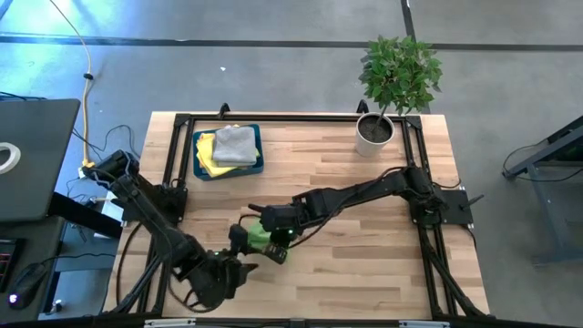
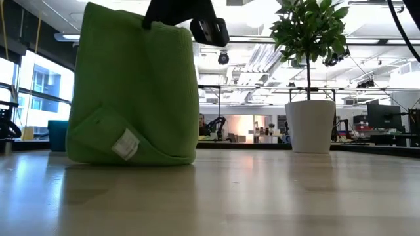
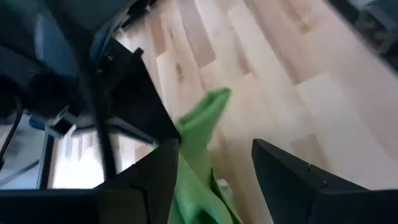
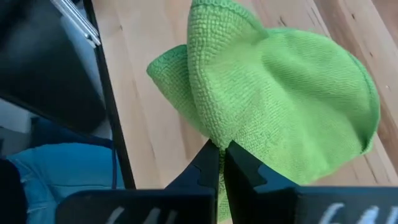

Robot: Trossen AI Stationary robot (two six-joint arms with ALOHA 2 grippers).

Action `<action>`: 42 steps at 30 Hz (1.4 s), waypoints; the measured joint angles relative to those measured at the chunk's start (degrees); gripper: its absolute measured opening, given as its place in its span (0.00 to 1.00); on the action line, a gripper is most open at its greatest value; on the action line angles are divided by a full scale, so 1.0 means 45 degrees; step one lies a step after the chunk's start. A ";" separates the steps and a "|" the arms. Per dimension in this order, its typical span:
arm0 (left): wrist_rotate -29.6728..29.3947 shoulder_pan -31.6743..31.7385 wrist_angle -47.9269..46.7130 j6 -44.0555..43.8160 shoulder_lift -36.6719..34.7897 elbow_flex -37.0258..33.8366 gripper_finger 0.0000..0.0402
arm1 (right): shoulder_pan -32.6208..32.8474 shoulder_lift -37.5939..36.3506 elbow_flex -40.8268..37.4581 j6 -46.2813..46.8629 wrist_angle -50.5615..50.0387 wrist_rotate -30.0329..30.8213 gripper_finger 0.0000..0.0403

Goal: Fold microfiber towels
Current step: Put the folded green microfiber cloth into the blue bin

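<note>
right gripper [image 4: 222, 155] is pinching the green towel [image 4: 280, 106] by its edge, cloth hanging below it onto the table [image 1: 364, 264] | left gripper [image 3: 214, 174] is standing spread just beside, towel between its fingers | folded grey towel [image 1: 235, 144] is lying in the teal tray [image 1: 199, 171], well apart

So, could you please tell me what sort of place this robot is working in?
Probably a robotics lab or open workshop hall: a wooden table on bare concrete floor, exposed ceiling lights over benches with equipment in the background, and a potted plant.
</note>
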 joint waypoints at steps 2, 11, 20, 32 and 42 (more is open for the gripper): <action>0.0035 0.0349 0.0158 0.0425 0.0165 0.0001 0.49 | -0.0002 0.0000 0.0000 0.0086 0.0147 -0.0017 0.00; 0.0010 0.1491 0.0129 0.1268 0.0747 -0.0004 0.49 | 0.0003 0.0000 0.0000 0.0285 0.0109 -0.0086 0.00; 0.0480 0.1671 -0.0005 0.1351 0.0866 0.0001 0.49 | -0.0021 0.0000 0.0000 -0.0690 -0.0248 -0.0519 0.00; -0.0195 0.0712 -0.0393 0.0724 0.0886 -0.0004 0.49 | 0.0143 -0.0010 0.0010 -0.4141 0.0569 -0.0961 0.00; -0.1820 0.0167 -0.0281 0.2095 0.0886 -0.0004 0.49 | 0.0173 -0.0010 0.0010 -0.4400 0.1101 -0.1391 0.00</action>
